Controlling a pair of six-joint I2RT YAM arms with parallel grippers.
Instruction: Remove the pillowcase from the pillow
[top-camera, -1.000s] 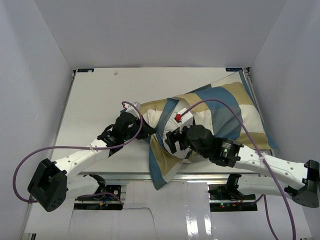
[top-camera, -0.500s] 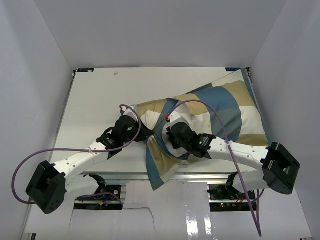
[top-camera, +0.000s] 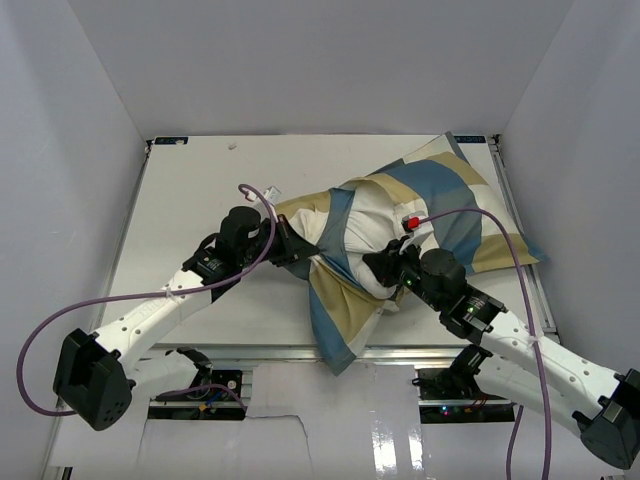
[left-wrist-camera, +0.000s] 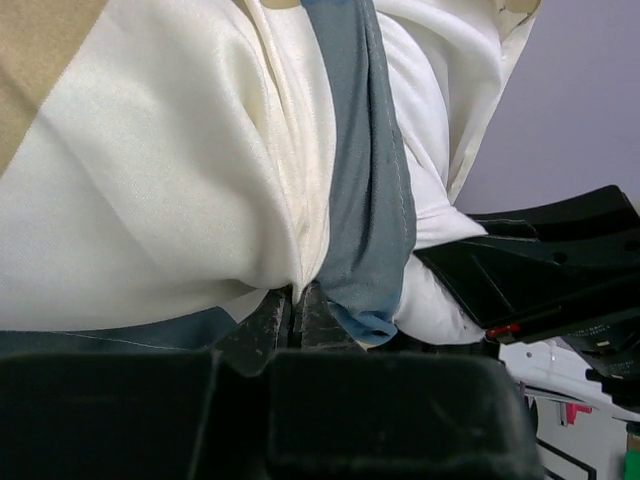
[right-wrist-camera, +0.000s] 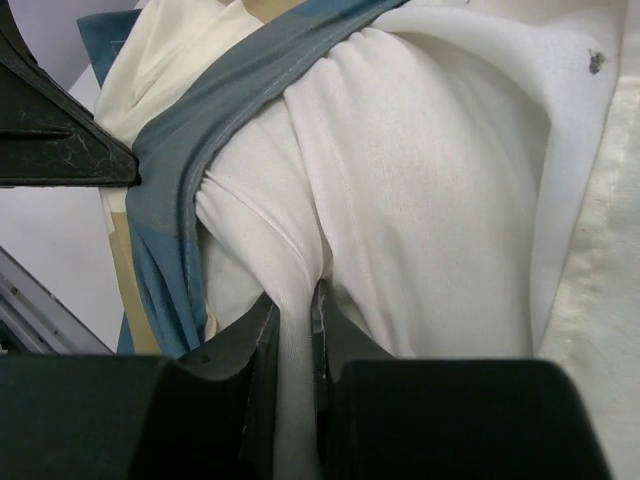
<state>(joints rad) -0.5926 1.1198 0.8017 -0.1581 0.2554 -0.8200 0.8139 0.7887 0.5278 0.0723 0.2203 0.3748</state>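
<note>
Top view, layout: the pillowcase (top-camera: 455, 195) is bunched toward 2 o'clock on the table (top-camera: 190, 190). The white pillow (top-camera: 372, 222) bulges out of its mouth, and one flap hangs off the table edge at 6 o'clock.
Top view, hands: the left hand (top-camera: 290, 252) is at the opening's 9 o'clock side and the right hand (top-camera: 388, 270) is at 5 o'clock.
Left wrist view: the left hand (left-wrist-camera: 297, 308) is clamped on a gathered fold of the cover, cream and blue, right at the fingertips.
Left wrist risk: it's a shallow bite, so a hard pull could let that hem slide out.
Right wrist view: the right hand (right-wrist-camera: 295, 318) is pinched on a thin ridge of pillow cloth, and the blue band (right-wrist-camera: 190, 150) is cinched tight around the stuffing.
Right wrist risk: the band may jam on the bulge. The thin pinch could slip, or the whole bundle could drag toward the hanging flap.
Changed in half a second: the right hand has swung toward 3 o'clock, the bundle has followed it, and more white is showing.
</note>
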